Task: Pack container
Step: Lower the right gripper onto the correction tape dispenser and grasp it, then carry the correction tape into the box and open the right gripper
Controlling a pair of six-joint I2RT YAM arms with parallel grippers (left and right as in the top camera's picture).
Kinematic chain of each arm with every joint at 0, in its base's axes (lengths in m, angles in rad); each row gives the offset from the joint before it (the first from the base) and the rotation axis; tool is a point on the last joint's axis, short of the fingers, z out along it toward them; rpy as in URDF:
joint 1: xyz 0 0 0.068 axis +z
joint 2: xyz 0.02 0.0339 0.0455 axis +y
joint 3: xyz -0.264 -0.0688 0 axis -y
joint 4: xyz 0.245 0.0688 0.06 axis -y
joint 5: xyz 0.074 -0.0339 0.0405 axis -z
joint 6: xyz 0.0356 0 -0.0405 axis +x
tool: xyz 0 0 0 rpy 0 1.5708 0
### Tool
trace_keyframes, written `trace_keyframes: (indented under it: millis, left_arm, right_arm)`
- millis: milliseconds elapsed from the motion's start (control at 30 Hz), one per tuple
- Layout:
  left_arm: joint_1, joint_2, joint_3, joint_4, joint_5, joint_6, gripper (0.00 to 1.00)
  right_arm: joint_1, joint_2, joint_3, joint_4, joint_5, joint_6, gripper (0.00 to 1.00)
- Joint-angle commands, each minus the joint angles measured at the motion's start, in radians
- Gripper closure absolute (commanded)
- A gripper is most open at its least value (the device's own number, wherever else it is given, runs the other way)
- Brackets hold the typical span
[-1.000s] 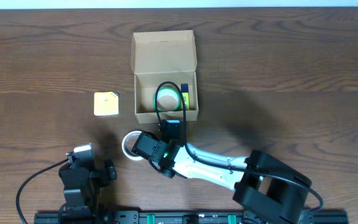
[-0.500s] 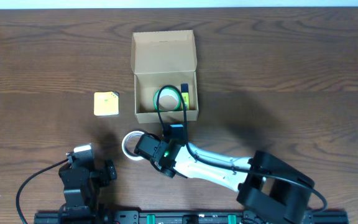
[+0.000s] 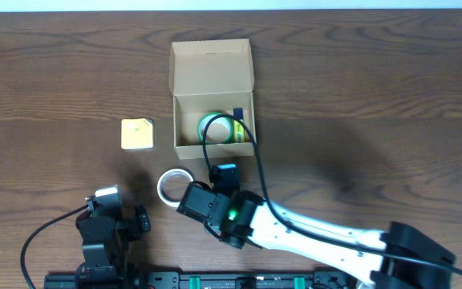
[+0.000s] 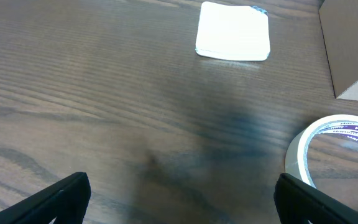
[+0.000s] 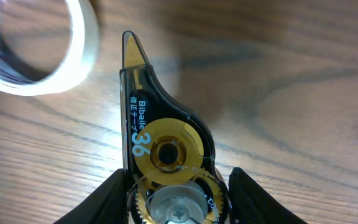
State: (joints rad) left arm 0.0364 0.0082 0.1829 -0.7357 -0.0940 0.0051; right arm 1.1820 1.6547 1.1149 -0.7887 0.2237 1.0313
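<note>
- Right arm reaches in from the lower right, stretched low over the table, wrist just in front of the container.
- Right gripper is clamped on a correction tape dispenser, with a white tape roll just beside its nose.
- The container sits mid-table, flap lid open, green tape roll inside.
- Left gripper is low near the front edge, fingers spread wide, yellow pad ahead.
</note>
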Motion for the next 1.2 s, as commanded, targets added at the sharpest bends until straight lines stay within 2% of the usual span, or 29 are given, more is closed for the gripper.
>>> trace_keyframes:
  millis: [0,67,200,400,633,867,1033,1167]
  left_arm:
    - [-0.004,-0.005,-0.018,-0.016,-0.014,0.014,0.05]
    - [-0.004,-0.005,-0.018,-0.016,-0.014,0.014,0.05]
    - [-0.004,-0.005,-0.018,-0.016,-0.014,0.014,0.05]
    - [-0.004,-0.005,-0.018,-0.016,-0.014,0.014,0.05]
    - [-0.004,-0.005,-0.018,-0.016,-0.014,0.014,0.05]
    - [-0.004,-0.005,-0.018,-0.016,-0.014,0.014,0.05]
    - [-0.004,-0.005,-0.018,-0.016,-0.014,0.014,0.05]
    - [-0.004,-0.005,-0.018,-0.016,-0.014,0.014,0.05]
  right_arm:
    - [0.01,-0.065,0.001,0.0,0.101,-0.039,0.68]
    - [0.0,-0.1,0.039,0.0,0.21,-0.111,0.69]
    - [-0.069,-0.099,0.116,0.049,0.29,-0.261,0.71]
    - [-0.289,-0.071,0.133,0.318,0.235,-0.459,0.75]
    - [-0.343,0.092,0.135,0.434,0.206,-0.517,0.73]
    - [-0.346,0.181,0.134,0.401,0.206,-0.509,0.71]
    - [-0.346,0.182,0.134,0.391,0.206,-0.509,0.66]
    - [-0.346,0.182,0.134,0.388,0.206,-0.509,0.55]
